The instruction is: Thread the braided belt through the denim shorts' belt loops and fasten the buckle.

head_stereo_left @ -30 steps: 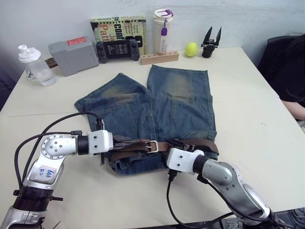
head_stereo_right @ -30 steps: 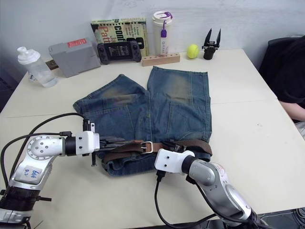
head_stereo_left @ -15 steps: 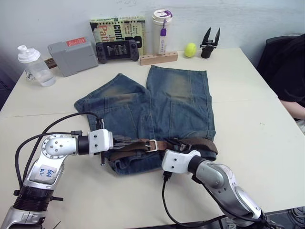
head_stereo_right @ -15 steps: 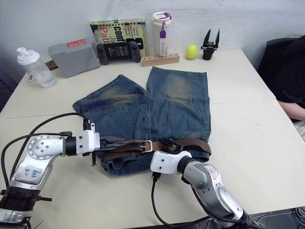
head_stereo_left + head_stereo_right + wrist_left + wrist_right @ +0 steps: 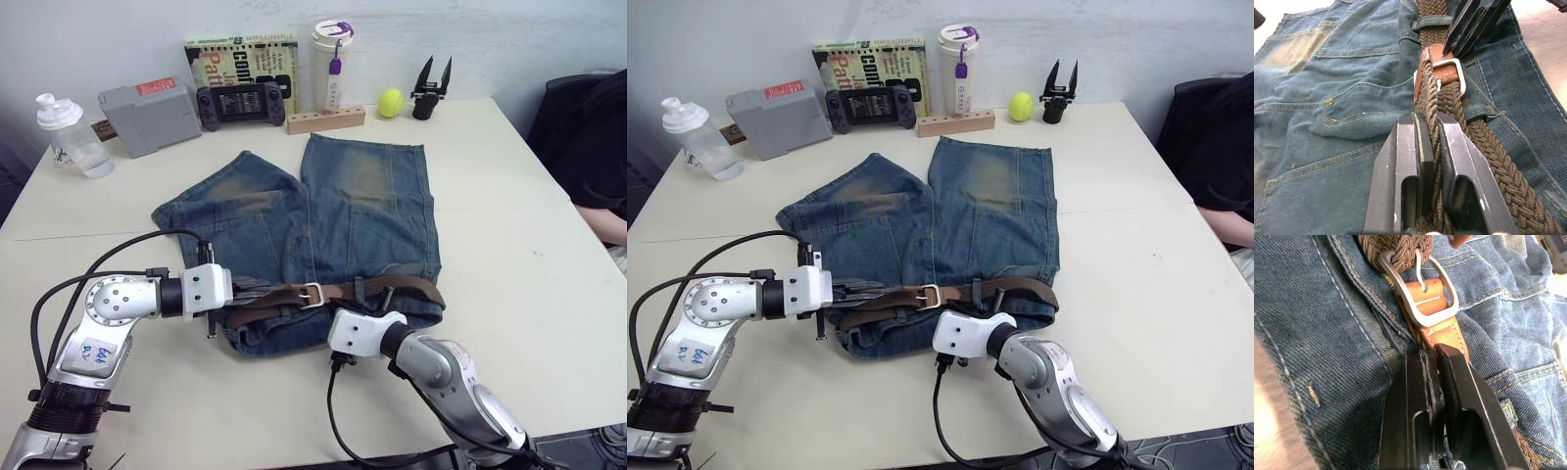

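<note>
Here we should keep the braided belt [image 5: 1437, 115] taut and flat along the waistband of the denim shorts [image 5: 323, 211], pulling the leather tip straight through the buckle [image 5: 1420, 286]. Our left gripper [image 5: 1431, 134] is clamped on the woven strap; our right gripper [image 5: 1434, 364] pinches the tan leather tab just below the buckle.

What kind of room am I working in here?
Probably an office or lab test bench: a pale table against a plain wall, with a handheld game console, a spare tool and a book.
</note>
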